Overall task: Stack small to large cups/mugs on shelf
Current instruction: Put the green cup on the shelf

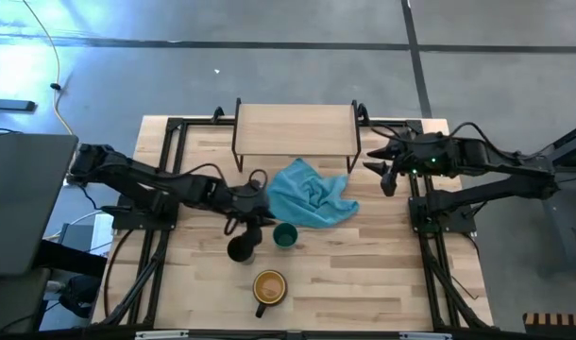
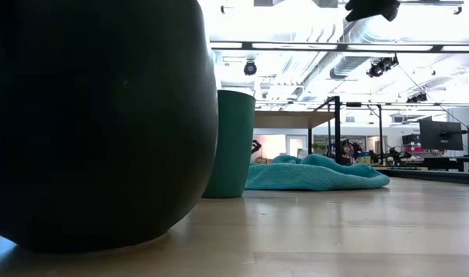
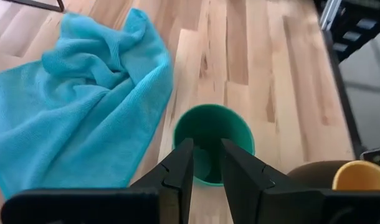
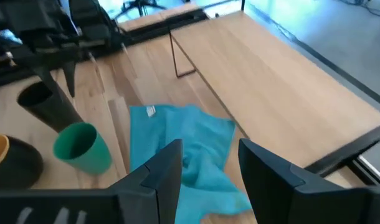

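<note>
High view: left gripper (image 1: 253, 210) is hanging over the surface (image 1: 364, 274) just beside the black cup (image 1: 242, 247) and teal cup (image 1: 285, 235); right gripper (image 1: 386, 170) is waiting near the shelf's (image 1: 296, 128) right end. The shelf is carrying nothing; the dark mug (image 1: 269, 288) is standing nearer the front edge, yellow-orange inside showing.
Low view: the mug's dark wall is filling the left; the teal cup is standing upright, just clear of the blue cloth (image 2: 315, 173).
Left wrist view: the gripper fingers (image 3: 177, 171) are set narrow, gripping nothing, lining up over the teal cup's open mouth.
Right wrist view: the gripper fingers (image 4: 168, 165) are partly open, empty.
Step, judged: approaching the first pick; nothing stacked yet.
Next move: lowering onto a rim, then closing.
</note>
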### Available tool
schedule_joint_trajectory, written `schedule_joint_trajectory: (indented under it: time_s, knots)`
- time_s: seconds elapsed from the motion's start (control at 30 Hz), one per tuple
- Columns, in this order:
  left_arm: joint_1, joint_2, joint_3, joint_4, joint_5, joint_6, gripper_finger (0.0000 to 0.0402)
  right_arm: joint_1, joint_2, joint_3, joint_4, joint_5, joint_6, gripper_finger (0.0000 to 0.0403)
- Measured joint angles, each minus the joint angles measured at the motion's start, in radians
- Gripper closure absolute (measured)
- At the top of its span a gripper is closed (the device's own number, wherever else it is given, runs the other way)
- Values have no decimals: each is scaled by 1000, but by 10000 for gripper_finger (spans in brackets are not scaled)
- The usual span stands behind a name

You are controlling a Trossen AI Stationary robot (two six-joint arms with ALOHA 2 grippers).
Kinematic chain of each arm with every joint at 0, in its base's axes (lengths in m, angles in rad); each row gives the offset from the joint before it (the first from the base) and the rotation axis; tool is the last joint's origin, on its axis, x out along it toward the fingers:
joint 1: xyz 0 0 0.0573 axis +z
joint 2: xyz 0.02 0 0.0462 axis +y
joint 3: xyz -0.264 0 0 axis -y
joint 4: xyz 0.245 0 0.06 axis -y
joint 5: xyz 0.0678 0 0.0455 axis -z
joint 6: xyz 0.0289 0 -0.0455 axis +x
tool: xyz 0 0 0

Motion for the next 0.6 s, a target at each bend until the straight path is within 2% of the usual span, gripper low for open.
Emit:
schedule_joint_trajectory:
  time_s: [0.27, 0.6]
  knots:
    - [0, 131, 167, -170, 6, 34, 334, 0, -9, 0, -39, 0, 25, 253]
    - [0, 218, 266, -212, 42, 26, 334, 0, -30, 0, -47, 0, 23, 253]
